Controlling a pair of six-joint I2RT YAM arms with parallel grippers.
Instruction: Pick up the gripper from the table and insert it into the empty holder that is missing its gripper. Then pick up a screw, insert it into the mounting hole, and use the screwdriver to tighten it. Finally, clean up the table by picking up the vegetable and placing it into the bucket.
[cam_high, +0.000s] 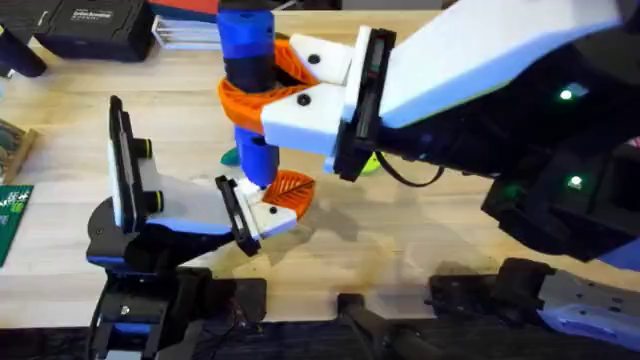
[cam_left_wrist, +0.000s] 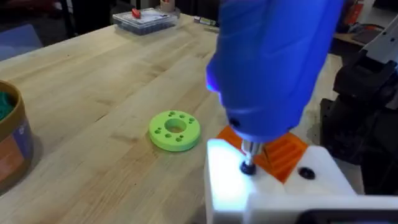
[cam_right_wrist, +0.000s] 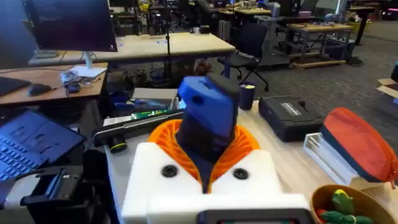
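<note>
My right gripper (cam_high: 262, 92) reaches in from the right and is shut on the blue screwdriver (cam_high: 246, 60), which stands upright. In the right wrist view the white fingers (cam_right_wrist: 155, 180) and orange pads clamp the screwdriver (cam_right_wrist: 208, 115). The metal tip (cam_left_wrist: 250, 152) rests on a dark screw (cam_left_wrist: 247, 168) in the white holder (cam_left_wrist: 233, 186) of my left gripper (cam_high: 285, 197). The orange ribbed gripper (cam_left_wrist: 285, 152) sits in that holder, its fingers close together. A green vegetable (cam_right_wrist: 339, 202) lies in the bucket (cam_right_wrist: 323, 194).
A bright green disc with holes (cam_left_wrist: 175, 130) lies on the wooden table (cam_left_wrist: 93, 81) beyond the holder. The bucket (cam_left_wrist: 13, 146) stands off to its side. A clear parts box (cam_left_wrist: 144, 20) and a black case (cam_right_wrist: 289, 118) sit at the far edge.
</note>
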